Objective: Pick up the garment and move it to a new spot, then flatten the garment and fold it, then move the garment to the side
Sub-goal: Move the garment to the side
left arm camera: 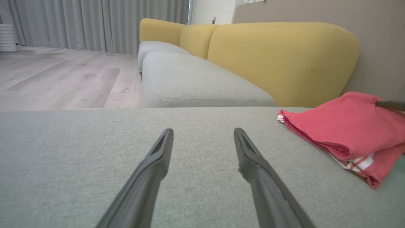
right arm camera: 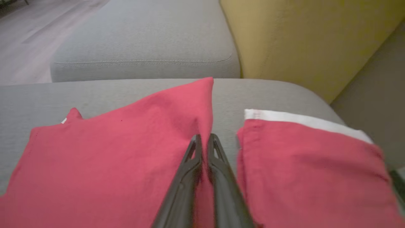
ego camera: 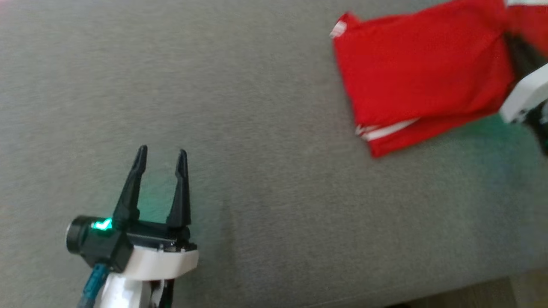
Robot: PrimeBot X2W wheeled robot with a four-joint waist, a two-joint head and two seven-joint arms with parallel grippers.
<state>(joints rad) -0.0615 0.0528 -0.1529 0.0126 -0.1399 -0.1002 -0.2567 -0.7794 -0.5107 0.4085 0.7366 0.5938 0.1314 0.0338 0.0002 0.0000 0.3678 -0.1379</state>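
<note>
Two folded red garments lie on woven grey cushion (ego camera: 257, 128).

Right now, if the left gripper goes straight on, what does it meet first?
Likely only the grey cushion, whose bare fabric the open left gripper points along; depth is unclear. The red garments lie to its right, off that line.

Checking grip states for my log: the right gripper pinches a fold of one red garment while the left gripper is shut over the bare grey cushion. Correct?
Not quite: the left gripper is open, fingers spread apart over the bare grey cushion, as the left wrist view shows. The right gripper does pinch a fold of one red garment.
</note>
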